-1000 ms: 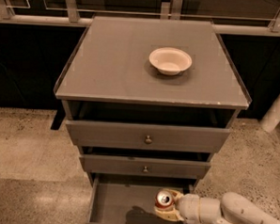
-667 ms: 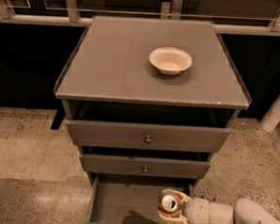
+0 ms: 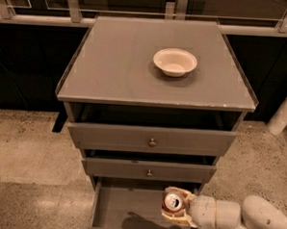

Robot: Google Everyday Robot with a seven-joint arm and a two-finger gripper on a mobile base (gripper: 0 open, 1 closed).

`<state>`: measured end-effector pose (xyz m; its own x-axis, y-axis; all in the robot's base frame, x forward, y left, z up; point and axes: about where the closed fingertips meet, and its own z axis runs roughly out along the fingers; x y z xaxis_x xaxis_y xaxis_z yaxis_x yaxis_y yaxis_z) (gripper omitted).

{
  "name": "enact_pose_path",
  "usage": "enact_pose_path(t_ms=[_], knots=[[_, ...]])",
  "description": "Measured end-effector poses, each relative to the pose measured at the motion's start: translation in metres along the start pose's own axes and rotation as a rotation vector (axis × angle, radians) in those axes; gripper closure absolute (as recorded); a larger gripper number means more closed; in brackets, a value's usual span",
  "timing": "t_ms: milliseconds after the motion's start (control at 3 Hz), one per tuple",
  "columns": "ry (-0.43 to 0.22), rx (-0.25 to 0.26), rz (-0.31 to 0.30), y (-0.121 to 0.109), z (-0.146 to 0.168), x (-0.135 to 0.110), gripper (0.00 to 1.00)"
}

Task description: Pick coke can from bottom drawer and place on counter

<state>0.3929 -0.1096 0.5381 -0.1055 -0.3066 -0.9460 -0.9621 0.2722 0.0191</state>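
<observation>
At the right of the bottom drawer [image 3: 124, 208], the gripper [image 3: 173, 205], jaws clamped on the can [image 3: 172, 201]; bowl [image 3: 174, 61] far on the worktop [image 3: 112, 62]

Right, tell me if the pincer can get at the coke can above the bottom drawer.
Likely yes: the pincer sits closed around the coke can above the open bottom drawer; the two drawers above jut out less, leaving its way in free.

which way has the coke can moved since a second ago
Yes, slightly. The coke can, in the hand over the bottom drawer, edged up toward the middle drawer front.
</observation>
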Motion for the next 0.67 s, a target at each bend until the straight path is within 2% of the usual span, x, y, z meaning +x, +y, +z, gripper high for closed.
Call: enact_pose_path(t_ms=[667], knots=[[0.096,-0.023,-0.164,-0.006,-0.012,-0.125,1.00]])
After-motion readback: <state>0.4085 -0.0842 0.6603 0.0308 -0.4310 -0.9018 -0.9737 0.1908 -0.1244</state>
